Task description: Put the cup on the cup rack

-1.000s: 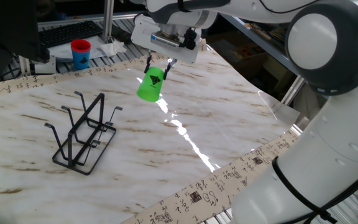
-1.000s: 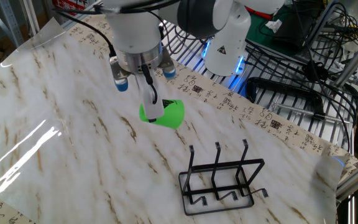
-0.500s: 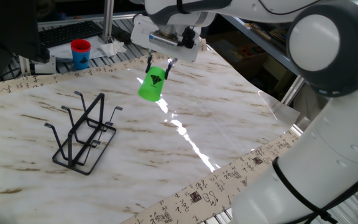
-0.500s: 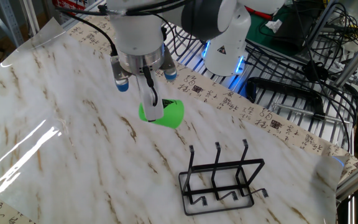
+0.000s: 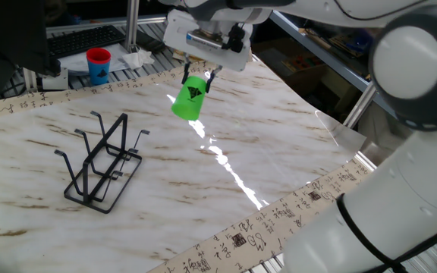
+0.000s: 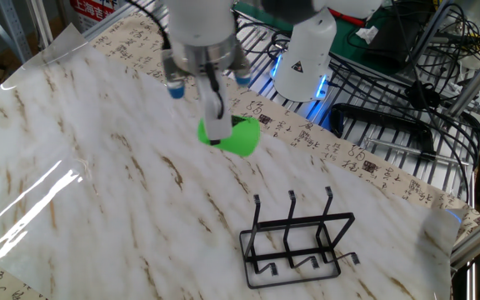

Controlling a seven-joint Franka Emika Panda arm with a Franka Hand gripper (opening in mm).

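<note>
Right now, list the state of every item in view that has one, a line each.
Small bright green plastic cup: held in the air above the table, tilted, not on the rack.
Black thin-wire cup rack: upright on the marble table, pegs bare.
Gripper: shut on the green cup.
Red cup with blue band: upright beyond the table's far edge, untouched.

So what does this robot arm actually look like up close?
The arm is glossy white with rounded, bulging joints and dark grey bands between segments. Its gripper has a white boxy body and thin black fingers. Black cables run along the wrist, and the base carries a black triangle marking.
</note>
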